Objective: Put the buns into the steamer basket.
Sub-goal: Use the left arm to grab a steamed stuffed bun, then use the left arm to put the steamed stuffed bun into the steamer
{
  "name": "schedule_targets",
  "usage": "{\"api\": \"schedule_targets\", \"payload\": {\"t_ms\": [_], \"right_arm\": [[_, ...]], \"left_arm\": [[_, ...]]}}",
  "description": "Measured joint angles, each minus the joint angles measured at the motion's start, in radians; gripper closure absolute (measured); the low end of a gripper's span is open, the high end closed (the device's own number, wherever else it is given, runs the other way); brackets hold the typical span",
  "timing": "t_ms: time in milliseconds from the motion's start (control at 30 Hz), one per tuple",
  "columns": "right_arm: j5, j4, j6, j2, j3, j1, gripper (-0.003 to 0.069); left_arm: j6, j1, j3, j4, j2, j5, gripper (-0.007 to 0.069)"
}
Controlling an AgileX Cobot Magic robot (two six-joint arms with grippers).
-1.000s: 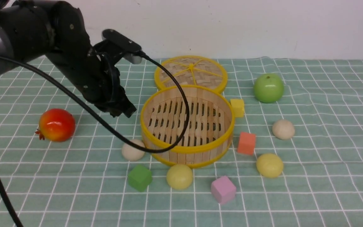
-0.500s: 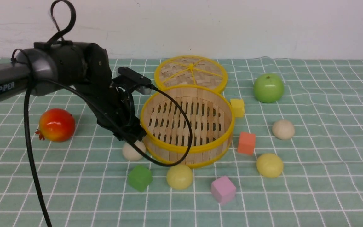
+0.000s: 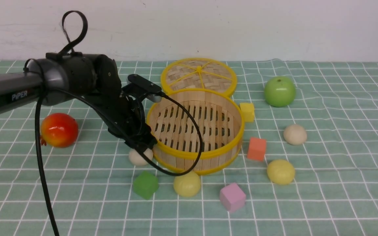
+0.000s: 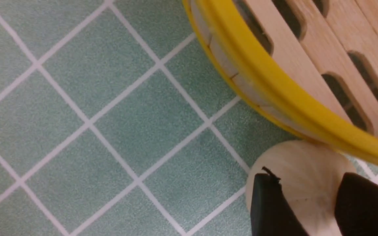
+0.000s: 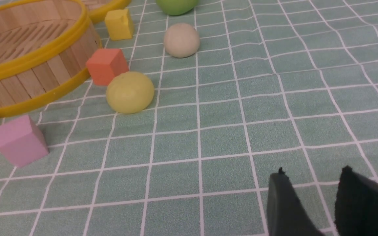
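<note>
Lowered since a second ago: left tool (image 3: 140, 146), down from mid-air left of the steamer basket (image 3: 195, 154) onto the off-white bun (image 3: 138, 158), which lies on the counter (image 3: 340, 196) hard against the basket's near left wall. Tool state: jaws partly apart, straddling the bun's dome, nothing lifted; whether the pads press it cannot be told. Reason for the pose, as judged: a bun tucked against the wall leaves little room on the wall side, hence the slanted approach from the left. Other buns, all outside the basket: pale yellow bun (image 3: 187, 184) just near of it, second yellow bun (image 3: 281, 171) and second off-white bun (image 3: 295, 134) to the right. Right tool (image 5: 307, 203): low over the counter, well apart from them, jaws apart, holding nothing.
</note>
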Motion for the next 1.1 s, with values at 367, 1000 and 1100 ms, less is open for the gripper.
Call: {"api": "schedule_targets", "payload": {"t_ms": [367,1000,1100], "right_arm": [[0.000,-0.001,0.000,0.000,0.000,0.000,0.0419],[0.000,-0.001,0.000,0.000,0.000,0.000,0.0419],[0.000,-0.001,0.000,0.000,0.000,0.000,0.0419]], "left_arm": [[0.000,0.000,-0.001,-0.003,0.024,0.013,0.0475],[-0.098,-0.066,-0.093,-0.002,-0.166,0.143,0.0634],[-0.105,-0.095,-0.135,-0.014,-0.137,0.106,0.0634]]}}
